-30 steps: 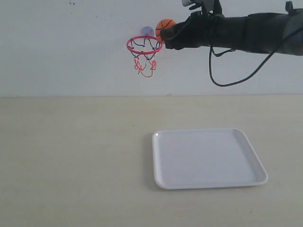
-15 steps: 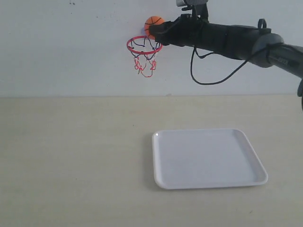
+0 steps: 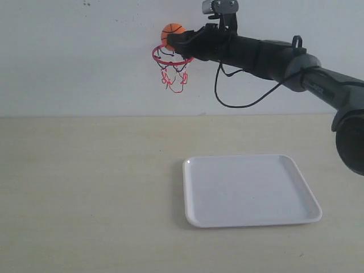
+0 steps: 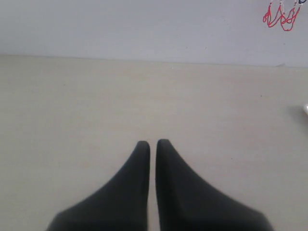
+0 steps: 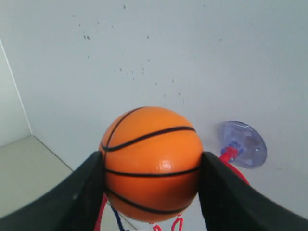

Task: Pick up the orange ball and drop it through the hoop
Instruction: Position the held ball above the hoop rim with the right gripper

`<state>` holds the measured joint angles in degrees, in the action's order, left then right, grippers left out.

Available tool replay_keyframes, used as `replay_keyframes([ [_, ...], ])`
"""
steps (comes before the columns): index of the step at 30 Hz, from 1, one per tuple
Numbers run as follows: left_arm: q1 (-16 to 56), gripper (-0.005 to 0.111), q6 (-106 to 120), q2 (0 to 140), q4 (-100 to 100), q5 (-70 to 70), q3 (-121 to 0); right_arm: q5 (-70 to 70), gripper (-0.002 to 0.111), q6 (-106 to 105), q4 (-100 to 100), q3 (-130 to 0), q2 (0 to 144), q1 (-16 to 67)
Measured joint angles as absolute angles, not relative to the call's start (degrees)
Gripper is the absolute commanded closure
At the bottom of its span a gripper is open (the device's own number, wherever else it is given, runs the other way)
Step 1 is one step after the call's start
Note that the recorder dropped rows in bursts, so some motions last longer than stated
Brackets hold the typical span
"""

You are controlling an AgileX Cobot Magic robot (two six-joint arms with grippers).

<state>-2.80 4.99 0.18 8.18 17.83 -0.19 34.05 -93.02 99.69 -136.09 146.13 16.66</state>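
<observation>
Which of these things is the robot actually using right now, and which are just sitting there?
In use: small orange ball with black seams, clamped in the right gripper above the tiny red-ringed toy hoop with string net on the wall.

Just lying about: white rectangular tray on the beige table; the left gripper, shut, holding nothing.

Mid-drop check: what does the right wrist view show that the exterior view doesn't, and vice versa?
Right wrist only: the clear suction cup on the wall, and the jaws pressed on both sides of the ball. Exterior only: the ball's place above the ring, the whole net hanging below it, the white tray on the table. Both: the orange ball, held, and part of the red ring.
</observation>
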Motion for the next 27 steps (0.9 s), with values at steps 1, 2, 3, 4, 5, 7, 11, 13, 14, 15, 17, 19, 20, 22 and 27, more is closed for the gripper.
replay_keyframes([
  [1, -2.80, 0.103, 4.99, 0.18, 8.18, 17.83, -0.19, 33.46, 0.108, -93.15, 99.69, -136.09, 146.16, 16.88],
  [2, -2.80, 0.103, 4.99, 0.18, 8.18, 17.83, -0.19, 33.07, 0.108, -93.32, 99.59, -136.09, 146.26, 17.14],
  [3, -2.80, 0.103, 4.99, 0.18, 8.18, 17.83, -0.19, 32.80, 0.108, -93.50, 99.47, -136.09, 146.26, 17.25],
  [4, -2.80, 0.103, 4.99, 0.18, 8.18, 17.83, -0.19, 32.68, 0.108, -93.61, 99.47, -136.09, 146.26, 17.37],
  [5, -2.80, 0.103, 4.99, 0.18, 8.18, 17.83, -0.19, 32.55, 0.108, -93.77, 99.47, -136.13, 146.26, 17.37],
  [7, -2.80, 0.103, 4.99, 0.18, 8.18, 17.83, -0.19, 32.43, 0.108, -93.77, 99.47, -136.24, 146.26, 17.37],
  [11, -2.80, 0.103, 4.99, 0.18, 8.18, 17.83, -0.19, 32.36, 0.108, -94.00, 99.47, -136.28, 146.26, 17.37],
  [13, -2.80, 0.103, 4.99, 0.18, 8.18, 17.83, -0.19, 32.36, 0.108, -94.43, 99.47, -136.28, 146.26, 17.37],
  [14, -2.80, 0.103, 4.99, 0.18, 8.18, 17.83, -0.19, 32.21, 0.108, -94.56, 99.47, -136.28, 146.26, 17.37],
  [15, -2.80, 0.103, 4.99, 0.18, 8.18, 17.83, -0.19, 31.95, 0.108, -95.02, 99.47, -136.28, 146.26, 17.37],
  [17, -2.80, 0.103, 4.99, 0.18, 8.18, 17.83, -0.19, 31.49, 0.108, -95.26, 99.47, -136.28, 146.26, 17.37],
  [19, -2.80, 0.103, 4.99, 0.18, 8.18, 17.83, -0.19, 30.85, 0.108, -95.38, 99.47, -136.28, 146.26, 17.37],
  [20, -2.80, 0.103, 4.99, 0.18, 8.18, 17.83, -0.19, 30.43, 0.108, -95.38, 99.47, -136.28, 146.26, 17.37],
  [22, -2.80, 0.103, 4.99, 0.18, 8.18, 17.83, -0.19, 29.75, 0.105, -95.38, 99.47, -136.28, 146.26, 17.37],
  [27, -2.80, 0.103, 4.99, 0.18, 8.18, 17.83, -0.19, 27.99, 0.066, -95.47, 99.47, -136.28, 146.26, 17.37],
])
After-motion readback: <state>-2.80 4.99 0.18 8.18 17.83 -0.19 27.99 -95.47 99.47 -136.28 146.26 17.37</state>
